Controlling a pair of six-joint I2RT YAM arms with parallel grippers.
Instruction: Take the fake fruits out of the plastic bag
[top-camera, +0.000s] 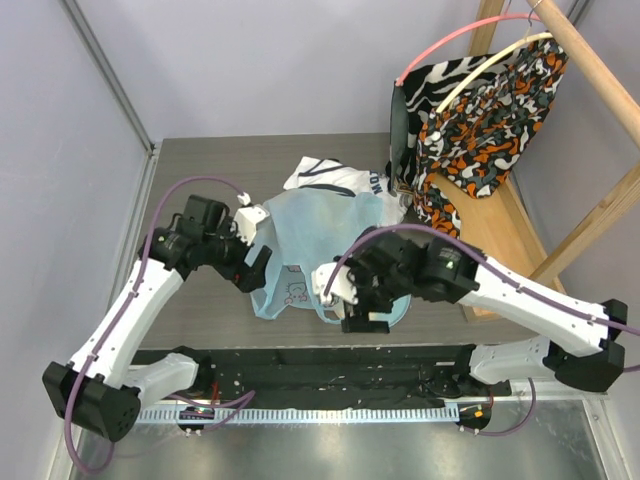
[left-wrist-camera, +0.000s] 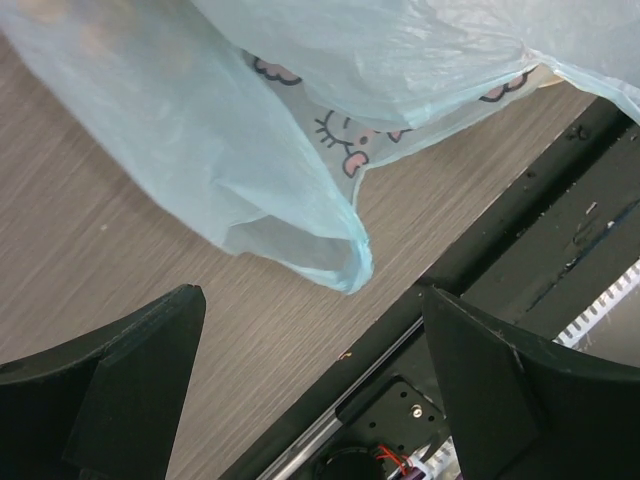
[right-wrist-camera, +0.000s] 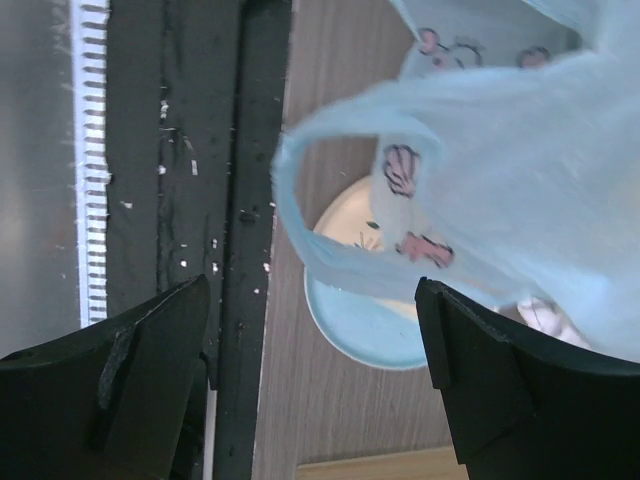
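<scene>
Left gripper (left-wrist-camera: 310, 335) and right gripper (right-wrist-camera: 312, 310), each with its fingers spread wide and nothing between them, flank the near end of the plastic bag (top-camera: 320, 235). The bag lies crumpled at mid-table and partly covers a pale blue plate (right-wrist-camera: 350, 345); the fake fruits cannot be made out through the film. Markings: pink-and-white cartoon prints on the bag (no words legible), and dark lettering on the white shirt (top-camera: 325, 178) behind it, too folded to read.
</scene>
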